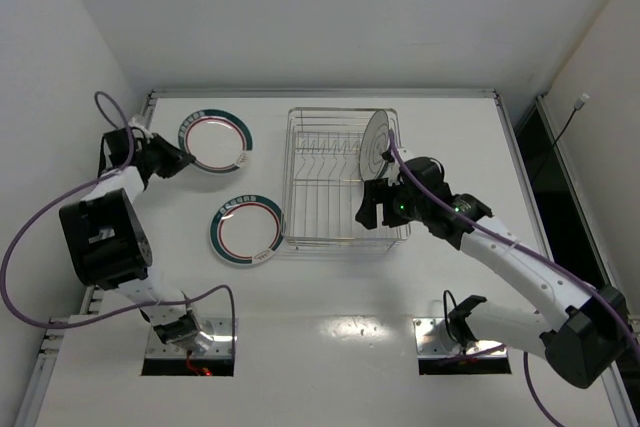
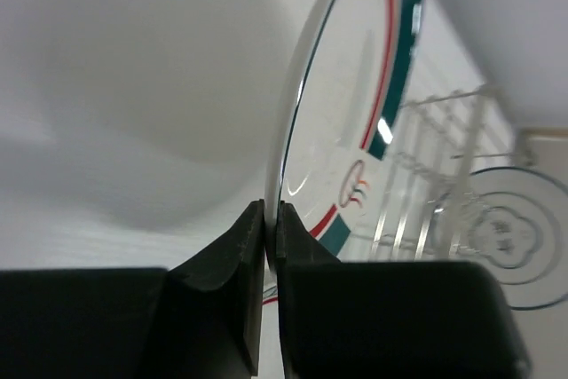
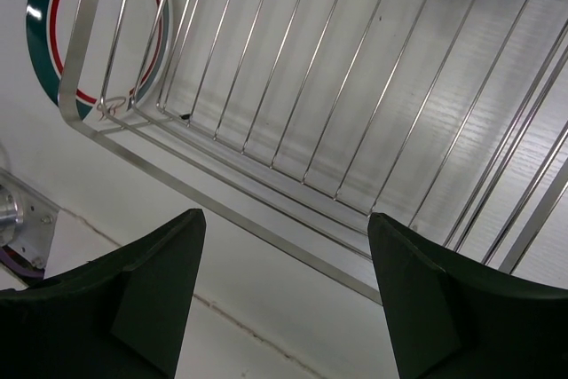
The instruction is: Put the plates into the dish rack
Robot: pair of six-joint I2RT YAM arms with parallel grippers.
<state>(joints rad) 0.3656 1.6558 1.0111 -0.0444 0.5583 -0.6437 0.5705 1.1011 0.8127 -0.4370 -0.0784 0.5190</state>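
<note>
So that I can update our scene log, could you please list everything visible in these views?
Green-rimmed plates: two, white with a dark green rim and a red ring. The far plate is at the table's far left, and the near plate lies just left of the dish rack.
Grey plate: one, whitish-grey with ring marks, standing on edge at the rack's far right.
Dish rack: one, silver wire, mid-table.
Table: one, white, under everything.
Left gripper: one, black, shut on the far plate's rim.
Right gripper: one, black, open, above the rack's near edge, holding nothing.
</note>
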